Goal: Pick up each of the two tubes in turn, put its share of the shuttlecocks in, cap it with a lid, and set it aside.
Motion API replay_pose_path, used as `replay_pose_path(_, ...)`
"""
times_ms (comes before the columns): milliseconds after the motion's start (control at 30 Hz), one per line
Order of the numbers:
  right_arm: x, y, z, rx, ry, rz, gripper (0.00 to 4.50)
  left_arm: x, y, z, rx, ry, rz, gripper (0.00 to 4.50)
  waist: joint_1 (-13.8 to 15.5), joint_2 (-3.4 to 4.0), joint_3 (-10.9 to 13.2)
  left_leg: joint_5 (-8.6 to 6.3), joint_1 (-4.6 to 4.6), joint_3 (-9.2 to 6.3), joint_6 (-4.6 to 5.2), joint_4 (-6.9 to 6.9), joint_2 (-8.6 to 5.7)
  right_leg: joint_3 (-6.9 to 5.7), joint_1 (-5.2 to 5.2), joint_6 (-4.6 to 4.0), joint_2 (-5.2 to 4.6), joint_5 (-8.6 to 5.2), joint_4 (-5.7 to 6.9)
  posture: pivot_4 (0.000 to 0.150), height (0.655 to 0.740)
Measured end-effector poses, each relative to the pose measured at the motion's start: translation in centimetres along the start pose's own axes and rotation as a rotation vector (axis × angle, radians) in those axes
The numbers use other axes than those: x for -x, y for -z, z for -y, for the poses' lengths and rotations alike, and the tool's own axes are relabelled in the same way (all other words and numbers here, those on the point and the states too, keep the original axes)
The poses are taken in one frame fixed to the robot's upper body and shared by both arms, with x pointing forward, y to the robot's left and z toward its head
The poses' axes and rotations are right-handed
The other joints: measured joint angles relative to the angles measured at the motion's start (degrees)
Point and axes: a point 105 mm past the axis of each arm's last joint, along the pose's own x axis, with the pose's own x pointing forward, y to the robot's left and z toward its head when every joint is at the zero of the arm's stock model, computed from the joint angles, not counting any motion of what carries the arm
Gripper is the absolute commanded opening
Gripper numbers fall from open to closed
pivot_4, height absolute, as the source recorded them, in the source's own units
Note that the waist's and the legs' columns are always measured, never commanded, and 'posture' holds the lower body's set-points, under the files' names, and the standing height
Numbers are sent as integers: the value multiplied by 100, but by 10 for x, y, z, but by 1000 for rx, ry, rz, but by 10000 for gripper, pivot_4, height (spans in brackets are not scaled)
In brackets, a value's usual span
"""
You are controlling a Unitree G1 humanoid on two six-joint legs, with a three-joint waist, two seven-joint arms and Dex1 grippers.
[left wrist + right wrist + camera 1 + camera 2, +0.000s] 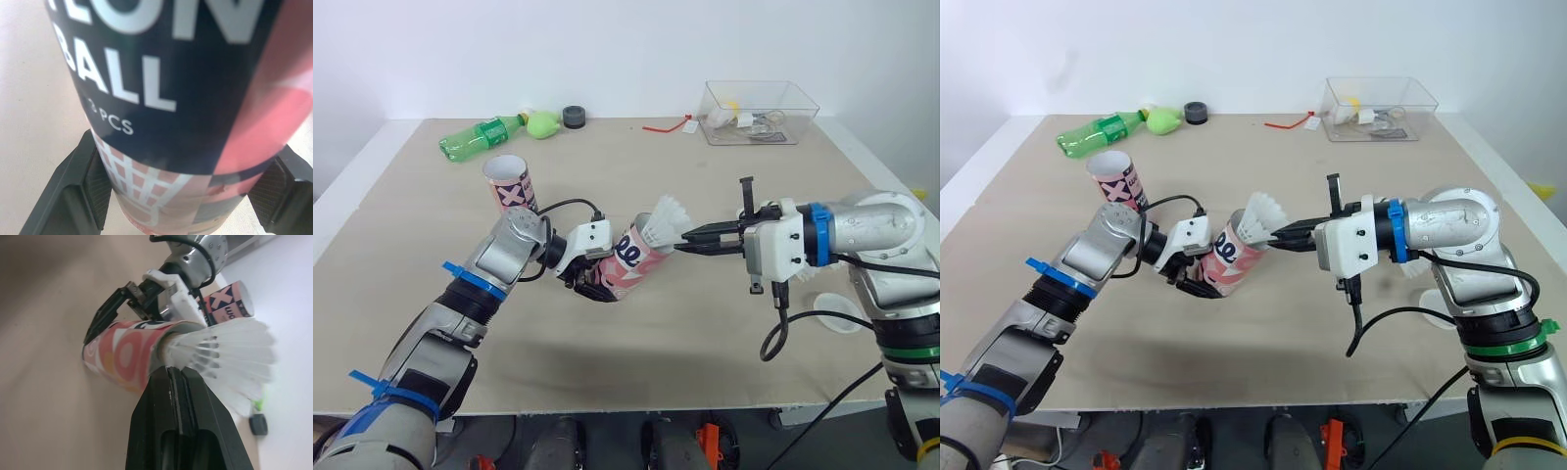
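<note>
While the left gripper (591,282) clamps the pink, white and navy tube (631,258), tilted low over the counter (705,333), the right gripper (686,239) pinches a white feathered shuttlecock (664,217) at its open mouth.

Upright tube (509,184) near left pincer (592,284)

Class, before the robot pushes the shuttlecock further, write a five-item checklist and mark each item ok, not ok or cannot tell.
1. Left gripper clamped on the tilted tube, pads on both sides: ok.
2. Tube mouth turned toward the right gripper: ok.
3. Right gripper shut on the shuttlecock: ok.
4. Shuttlecock fully inside the tube: not ok, its feathers stick out of the mouth.
5. Second tube upright and apart from the work: ok.
</note>
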Motion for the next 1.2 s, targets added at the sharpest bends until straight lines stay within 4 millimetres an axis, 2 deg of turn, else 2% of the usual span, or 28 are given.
replay_pose_path(100, 0, 0, 0, -30, 3, 5, 8492, 0, 0, 0, 0, 0, 0, 30996, 0, 0, 0, 0, 0, 2, 0, 0, 0, 1, 0, -1, -1, 1, -1, 1500, 7400)
replay_pose_path(167, -1, 0, 2, -42, 9, 15, 17130, 0, 0, 0, -1, -1, 1, 30996, 0, 0, 0, 0, 0, 2, 0, 0, 0, 2, 0, -1, -2, 2, -1, 1500, 7400)
replay_pose_path(200, -1, -1, 3, -46, 12, 19, 24652, -1, 0, 0, -1, -1, 1, 30996, 1, 0, 0, 0, 0, 0, 0, 0, 0, 0, 1, -1, -2, 2, -1, 1500, 7400)
replay_pose_path(233, -1, -1, 4, -48, 13, 21, 26680, -1, 0, 0, -1, 0, 1, 30996, 3, 0, 0, 0, -1, 0, 0, 0, 0, -1, 1, -1, -2, 2, -1, 1500, 7400)
replay_pose_path(300, 0, -3, 4, -105, 16, 43, 35593, -1, -1, 0, -2, 0, 2, 30996, 3, 0, 0, 0, -1, 0, 0, 0, -1, 0, 1, -6, -3, 4, -2, 1500, 7400)
replay_pose_path(333, 2, -4, 5, -141, 26, 54, 41744, -1, -1, 0, -2, 0, 2, 30996, 4, 0, 0, 0, -4, 0, 0, 0, -2, -1, 0, -21, -5, 14, -3, 1500, 7400)
replay_pose_path(367, 6, -6, 7, -203, 55, 78, 44032, -1, -1, 0, -3, 1, 2, 30996, 7, 0, 0, 0, -7, -1, 0, 0, -2, -3, -1, -28, -6, 18, -5, 1500, 7400)
replay_pose_path(433, 19, -5, 14, -341, 125, 100, 44032, -1, -1, 0, -3, 2, 3, 30996, 13, -1, 0, -1, -12, -4, 1, 0, -2, -6, 0, -40, -9, 27, -10, 1500, 7400)
replay_pose_path(467, 35, 3, 19, -502, 207, 96, 44032, -2, -1, 1, -6, 3, 5, 30996, 22, -2, 0, -1, -18, -10, 1, 0, -2, -14, 0, -48, -15, 34, -18, 1500, 7400)
replay_pose_path(567, 75, 33, 16, -803, 416, 28, 44032, -2, -1, 2, -16, 3, 5, 30996, 18, -10, -4, -4, -24, -7, 7, 0, -2, -16, -2, -53, -26, 39, -34, 1500, 7400)
replay_pose_path(633, 96, 59, -5, -973, 534, -84, 44032, -2, -2, 3, -22, 4, 5, 30996, 26, -11, -5, -5, -26, -13, 8, -2, -3, -18, 0, -53, -27, 37, -35, 1500, 7400)
replay_pose_path(733, 112, 89, -48, -1211, 649, -261, 44032, -1, -1, 3, -21, 1, 4, 30996, 17, -2, -7, -5, -28, -3, 10, -8, -4, -14, -11, -46, -15, 37, -33, 1500, 7400)
replay_pose_path(867, 122, 103, -71, -1289, 813, -400, 44032, -2, -1, 2, -23, 0, 5, 30996, 9, 5, -11, 2, -26, -6, 20, -9, -3, -8, -9, 30, -5, 36, -35, 1500, 7400)
replay_pose_path(967, 122, 109, -83, -1324, 889, -474, 44032, -3, -2, 2, -31, 3, 7, 30996, 12, 5, -11, 10, -27, -3, 25, -7, -8, -3, -8, 29, -9, 35, -39, 1500, 7400)
replay_pose_path(1200, 120, 115, -105, -1371, 936, -563, 44032, -5, -3, 2, -34, 10, 10, 30996, 12, 3, -10, 12, -30, 5, 30, -8, -23, 6, -6, 38, -23, 39, -49, 1500, 7400)
